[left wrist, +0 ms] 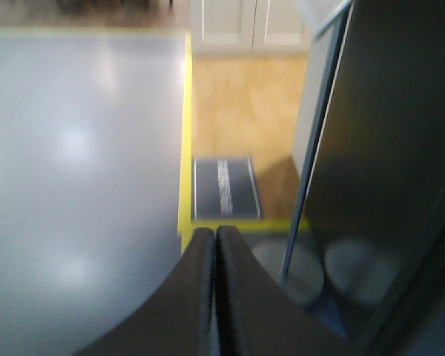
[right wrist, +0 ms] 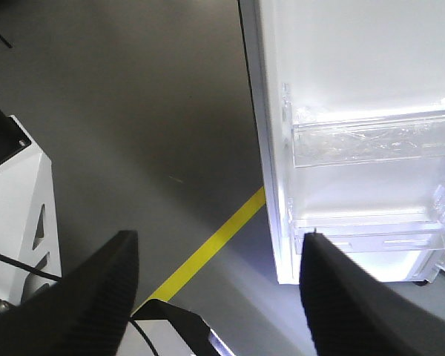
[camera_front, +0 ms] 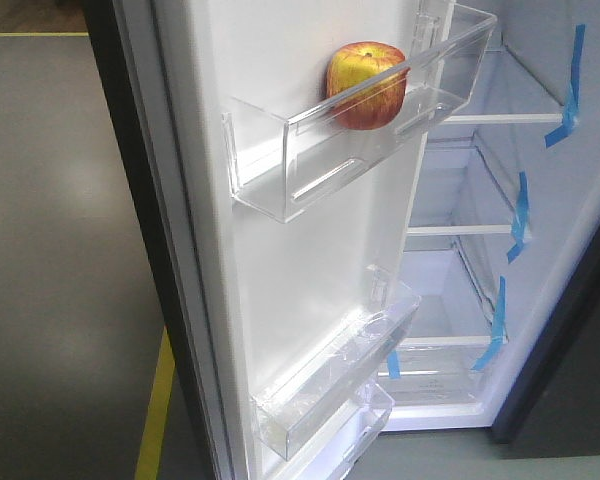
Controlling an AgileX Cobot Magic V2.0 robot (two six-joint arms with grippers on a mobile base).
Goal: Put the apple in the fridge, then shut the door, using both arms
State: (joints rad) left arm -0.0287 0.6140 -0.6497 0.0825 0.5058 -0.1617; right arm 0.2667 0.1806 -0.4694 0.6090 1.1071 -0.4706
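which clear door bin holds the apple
The uppermost clear plastic bin holds the red-and-yellow round apple; the lower bins hold no fruit.

The red-and-yellow apple (camera_front: 367,85) sits in the top clear bin (camera_front: 280,170) of the door (camera_front: 300,270), which stands wide open, its white inside showing. Beyond it, the fridge (camera_front: 450,290) shows white shelves marked with blue tape.

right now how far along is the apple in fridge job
Done: the red-and-yellow round apple sits in the clear plastic upper door bin. In hand: nothing; the left claw is shut empty, the right claw open. Left: the tall white-lined fridge door stands open.
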